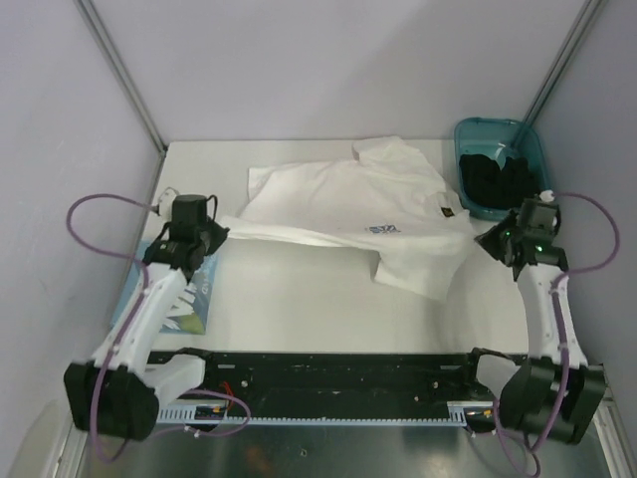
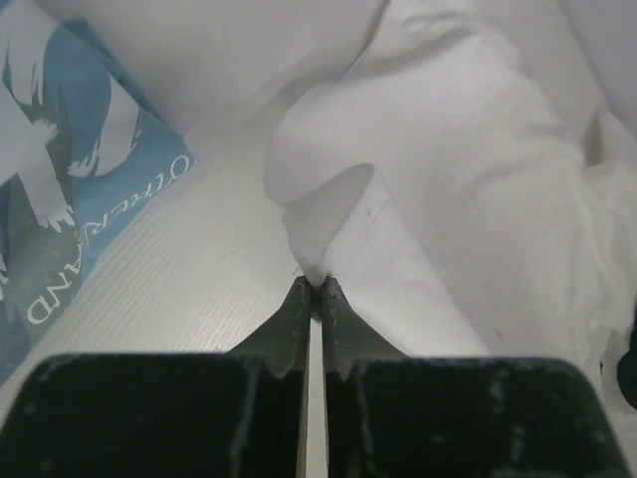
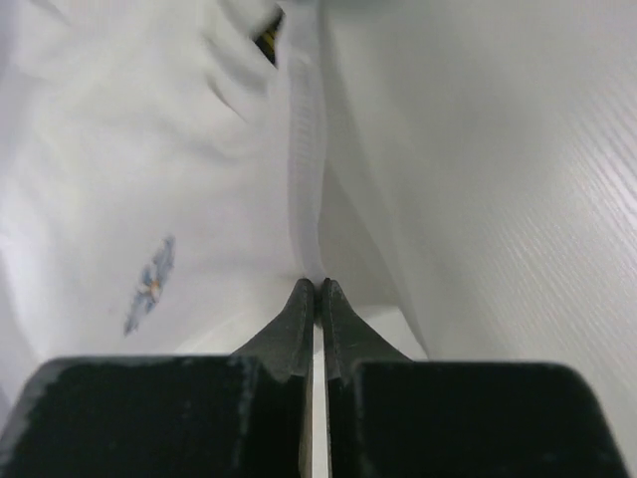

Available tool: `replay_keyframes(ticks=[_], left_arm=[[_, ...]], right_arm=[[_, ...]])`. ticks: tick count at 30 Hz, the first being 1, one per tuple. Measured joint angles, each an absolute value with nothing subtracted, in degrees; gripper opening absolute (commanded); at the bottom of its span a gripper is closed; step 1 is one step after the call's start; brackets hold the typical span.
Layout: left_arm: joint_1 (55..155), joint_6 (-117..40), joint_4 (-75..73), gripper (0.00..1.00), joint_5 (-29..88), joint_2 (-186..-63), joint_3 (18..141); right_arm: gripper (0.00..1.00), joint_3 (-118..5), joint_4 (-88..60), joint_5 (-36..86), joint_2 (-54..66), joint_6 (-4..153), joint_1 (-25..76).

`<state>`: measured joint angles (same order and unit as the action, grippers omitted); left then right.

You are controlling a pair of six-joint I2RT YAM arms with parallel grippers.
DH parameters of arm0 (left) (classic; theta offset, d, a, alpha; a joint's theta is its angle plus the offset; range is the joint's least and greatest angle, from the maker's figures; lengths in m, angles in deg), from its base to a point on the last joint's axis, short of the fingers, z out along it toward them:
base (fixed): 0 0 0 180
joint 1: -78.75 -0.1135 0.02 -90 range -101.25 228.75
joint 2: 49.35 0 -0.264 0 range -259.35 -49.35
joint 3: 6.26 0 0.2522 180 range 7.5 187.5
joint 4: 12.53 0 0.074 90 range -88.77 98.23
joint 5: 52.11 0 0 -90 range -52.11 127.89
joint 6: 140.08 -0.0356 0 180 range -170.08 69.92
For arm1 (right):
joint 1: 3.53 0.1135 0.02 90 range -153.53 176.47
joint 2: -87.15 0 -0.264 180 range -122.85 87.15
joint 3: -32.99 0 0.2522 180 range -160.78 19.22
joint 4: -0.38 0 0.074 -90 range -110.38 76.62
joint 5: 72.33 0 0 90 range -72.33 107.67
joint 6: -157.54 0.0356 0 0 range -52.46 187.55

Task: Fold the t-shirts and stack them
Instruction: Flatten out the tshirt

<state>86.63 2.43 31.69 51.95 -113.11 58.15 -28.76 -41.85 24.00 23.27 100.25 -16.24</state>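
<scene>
A white t-shirt (image 1: 348, 214) with a small blue daisy print (image 1: 383, 230) lies crumpled across the middle of the table. My left gripper (image 1: 219, 233) is shut on its left edge, and in the left wrist view the fingertips (image 2: 315, 283) pinch a fold of white cloth (image 2: 448, 169). My right gripper (image 1: 489, 240) is shut on the shirt's right edge, with a thin fold of cloth between the tips (image 3: 317, 285) and the daisy print (image 3: 151, 284) to their left. A flat printed package with a light-blue graphic and white letters (image 2: 60, 199), lies under my left arm.
A teal plastic bin (image 1: 528, 139) holding dark items stands at the back right corner. Grey walls close the table in at the back and on both sides. A black rail (image 1: 338, 373) runs along the near edge between the arm bases.
</scene>
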Motion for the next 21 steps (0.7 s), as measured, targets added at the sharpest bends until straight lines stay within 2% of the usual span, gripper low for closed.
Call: replay_keyframes(ticks=[3,10,17,21], left_arm=[[86.6,-0.9,34.0,0.0,52.3,-105.5,60.3],[86.6,-4.1,36.8,0.0,52.7,-95.6,71.7],[86.6,-5.3,37.3,0.0,53.0,-93.7,84.7],[86.6,-6.1,38.7,0.0,54.3,-97.8,91.4]], right_arm=[[0.0,-33.7,-48.2,26.8,31.2,101.3,-20.2],[0.0,-51.9,-60.2,27.6,37.5,105.5,-21.1],[0.0,-72.8,-65.5,29.6,33.8,111.0,-21.7],[0.0,-80.3,-63.9,30.4,30.5,112.4,-22.0]])
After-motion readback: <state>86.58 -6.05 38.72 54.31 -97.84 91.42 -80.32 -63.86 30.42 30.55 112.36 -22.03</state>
